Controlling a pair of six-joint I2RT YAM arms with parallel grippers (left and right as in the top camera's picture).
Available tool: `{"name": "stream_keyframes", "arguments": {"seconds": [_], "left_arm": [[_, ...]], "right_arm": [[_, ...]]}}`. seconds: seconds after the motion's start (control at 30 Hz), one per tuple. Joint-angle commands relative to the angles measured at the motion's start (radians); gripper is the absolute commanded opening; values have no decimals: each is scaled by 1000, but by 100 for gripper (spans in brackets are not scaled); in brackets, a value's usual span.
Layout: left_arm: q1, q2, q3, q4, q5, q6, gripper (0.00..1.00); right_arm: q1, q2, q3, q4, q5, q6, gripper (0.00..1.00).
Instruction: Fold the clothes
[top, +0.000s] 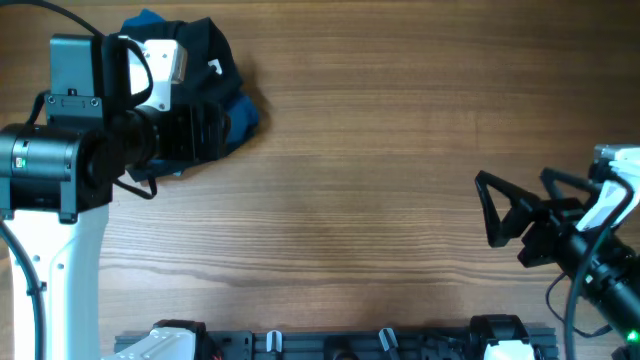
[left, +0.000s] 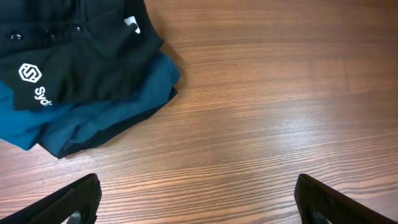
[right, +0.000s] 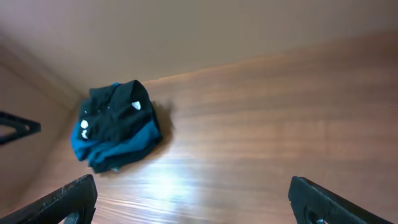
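Note:
The black shirt lies folded at the table's far left, on top of a bright-blue and navy bundle. Its white round logo with lettering and white neck tag face up. From overhead the shirt is partly hidden by my left arm. My left gripper is open and empty over the pile's near edge; its fingers frame bare wood. My right gripper is open and empty at the far right, far from the shirt, with bare table between its fingers.
The wooden table stretches between the two arms. The blue bundle sticks out beside the left gripper. A black rail with clamps runs along the front edge. A plain wall stands behind the table.

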Motion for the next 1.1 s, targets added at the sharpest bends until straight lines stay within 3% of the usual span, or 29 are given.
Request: {"name": "stream_keyframes", "arguments": {"seconds": [0.0,0.13,0.23,0.37,0.5,0.87,1.07], "left_arm": [[-3,3,-4,-1,-12,-13,100],[-3,3,-4,-1,-12,-13,100],[-3,3,-4,-1,-12,-13,100],[-3,3,-4,-1,-12,-13,100],[-3,3,-4,-1,-12,-13,100],[-3,3,-4,-1,-12,-13,100],[-3,3,-4,-1,-12,-13,100]], "right_arm": [[-2,4,-2,3,46,38,99],[-1,-5,-2,56,41,-101,100],[-1,-6,-6,64,42,-299,99],[-2,-66,-114,174,42,-449,99],[-2,-233,-343,343,42,-447,99],[-2,-622,-990,579,45,-452,99],[-2,-758,-1253,771,39,-335,99]]}}
